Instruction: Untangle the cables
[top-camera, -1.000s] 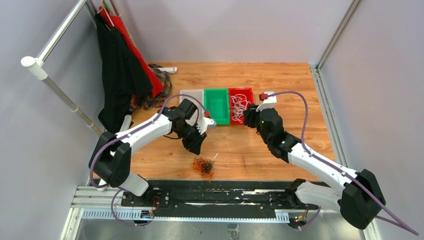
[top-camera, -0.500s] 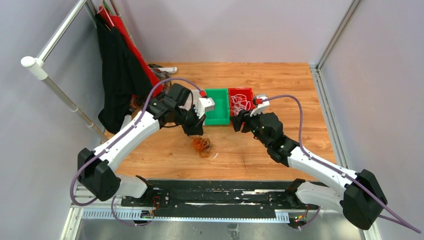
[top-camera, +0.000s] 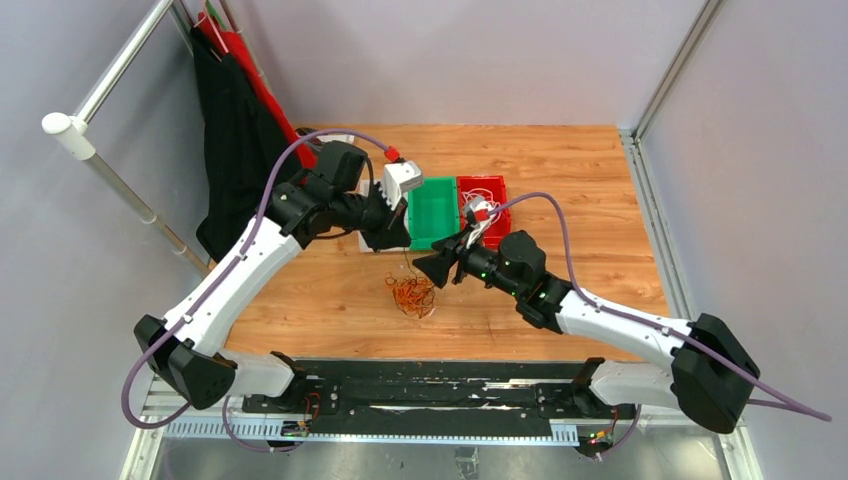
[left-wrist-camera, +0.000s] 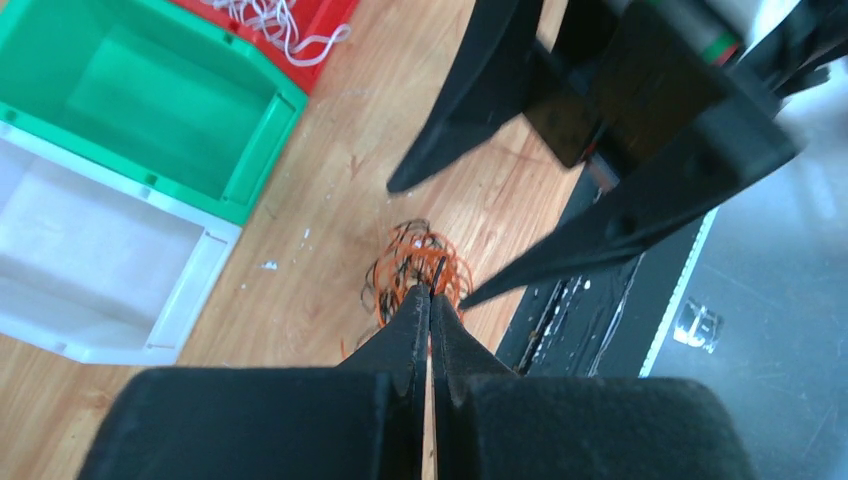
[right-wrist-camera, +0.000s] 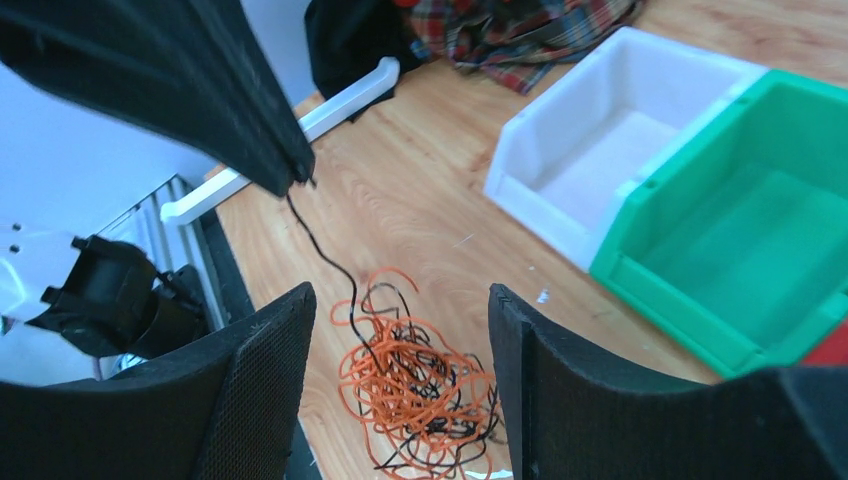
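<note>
A tangle of orange and black cables (top-camera: 411, 296) lies on the wooden table in front of the bins. My left gripper (top-camera: 394, 237) is shut on one black cable (top-camera: 405, 263) and holds it up above the tangle. In the left wrist view the shut gripper (left-wrist-camera: 430, 291) pinches this strand over the tangle (left-wrist-camera: 415, 262). My right gripper (top-camera: 438, 268) is open, just right of the tangle. In the right wrist view its gripper (right-wrist-camera: 395, 385) frames the tangle (right-wrist-camera: 420, 390), and the black cable (right-wrist-camera: 325, 250) rises to the left gripper's tip.
A white bin (right-wrist-camera: 600, 150), a green bin (top-camera: 432, 212) and a red bin (top-camera: 481, 205) holding white cables stand in a row behind the tangle. Dark and red clothes (top-camera: 240, 140) hang on a rail at the back left. A black rail (top-camera: 430, 385) runs along the near edge.
My left gripper has risen toward the back with the black cable, dragging the tangle away from the near edge. My right gripper has swung left to the tangle.
</note>
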